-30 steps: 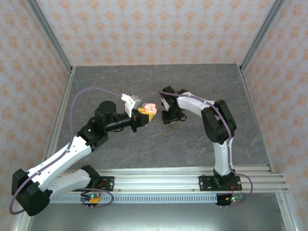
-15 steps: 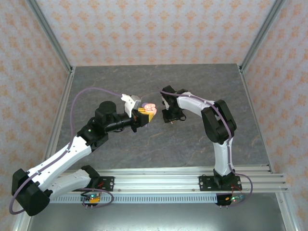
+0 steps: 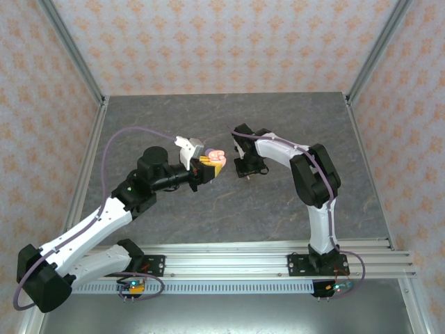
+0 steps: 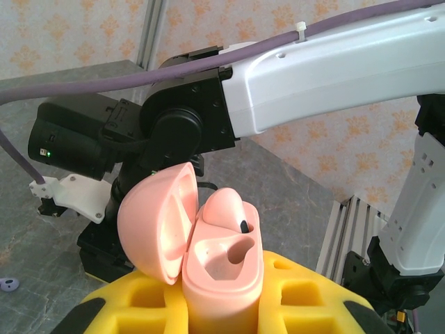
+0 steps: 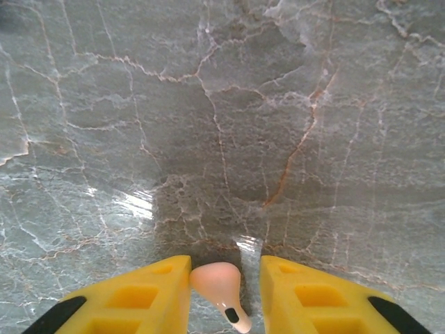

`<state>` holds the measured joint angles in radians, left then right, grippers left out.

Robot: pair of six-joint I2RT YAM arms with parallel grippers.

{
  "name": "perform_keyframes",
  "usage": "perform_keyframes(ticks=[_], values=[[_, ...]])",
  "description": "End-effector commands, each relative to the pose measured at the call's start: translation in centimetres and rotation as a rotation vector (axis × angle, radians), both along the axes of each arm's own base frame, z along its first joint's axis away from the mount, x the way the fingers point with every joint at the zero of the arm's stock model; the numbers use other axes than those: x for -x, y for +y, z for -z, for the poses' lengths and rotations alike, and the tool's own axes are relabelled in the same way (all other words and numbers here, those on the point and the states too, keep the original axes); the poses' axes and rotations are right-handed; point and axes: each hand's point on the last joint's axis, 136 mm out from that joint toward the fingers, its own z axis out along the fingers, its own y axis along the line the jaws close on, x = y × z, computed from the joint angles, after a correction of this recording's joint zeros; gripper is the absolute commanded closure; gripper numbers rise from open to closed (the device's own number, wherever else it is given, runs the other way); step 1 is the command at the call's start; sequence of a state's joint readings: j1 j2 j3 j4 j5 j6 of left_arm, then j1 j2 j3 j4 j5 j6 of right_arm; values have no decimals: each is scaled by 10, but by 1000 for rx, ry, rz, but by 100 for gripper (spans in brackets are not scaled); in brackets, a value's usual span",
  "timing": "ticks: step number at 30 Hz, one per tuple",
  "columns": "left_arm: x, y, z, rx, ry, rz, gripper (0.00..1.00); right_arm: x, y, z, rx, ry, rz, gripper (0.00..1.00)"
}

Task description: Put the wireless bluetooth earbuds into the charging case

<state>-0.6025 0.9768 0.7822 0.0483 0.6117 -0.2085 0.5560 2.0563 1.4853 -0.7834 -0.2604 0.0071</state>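
Left gripper [image 4: 222, 305], wrist view: yellow fingers [image 4: 132, 309] clenched on the base of the charging case [image 4: 222, 278], which stands upright between them; in the overhead view the left gripper [image 3: 208, 165] carries the case [image 3: 215, 158] above the table [image 3: 292, 118], near its middle. The case is salmon-pink and open; its lid [image 4: 156, 223] hangs back to the picture's left on the hinge side. One seated earbud [image 4: 224, 207], salmon-pink with a dark tip, fills the far well; the near well [image 4: 238, 254] is empty. Behind the case rises the right arm [image 4: 334, 76], white with black joints, with a purple cable running along it. At the left edge a small lilac object [image 4: 8, 282] lies on the table; what it is cannot be told.

Right gripper [image 5: 224, 270], wrist view: pointed down at the grey marbled table [image 5: 208, 104]; the jaws stand apart around a loose earbud [image 5: 214, 280], also salmon-pink, its stem with a dark tip pointing to the lower edge of the picture. The bud touches the finger [image 5: 153, 292] on the picture's left; a narrow gap separates it from the other finger, so it is not clamped. In the overhead view the right gripper [image 3: 245, 170] hangs low over the table, just beside the held case and apart from it.
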Motion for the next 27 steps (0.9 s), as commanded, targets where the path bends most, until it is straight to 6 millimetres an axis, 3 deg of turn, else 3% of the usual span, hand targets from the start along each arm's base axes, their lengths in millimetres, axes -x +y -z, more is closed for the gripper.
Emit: perform_keyframes(ticks=[1,14,20,27], values=[[1,3,-4,9,-14,-17,100,-3,-1,4,26,-1,10,69],[-1,4,2,1,-4,-30,100,2,-1,4,11,1,19,77],[-8,5,9,10,3,-64,100,4,6,-10,-61,-25,32,77],[-24,7,34,16,37,-138,100,5,11,-33,-163,-57,72,77]])
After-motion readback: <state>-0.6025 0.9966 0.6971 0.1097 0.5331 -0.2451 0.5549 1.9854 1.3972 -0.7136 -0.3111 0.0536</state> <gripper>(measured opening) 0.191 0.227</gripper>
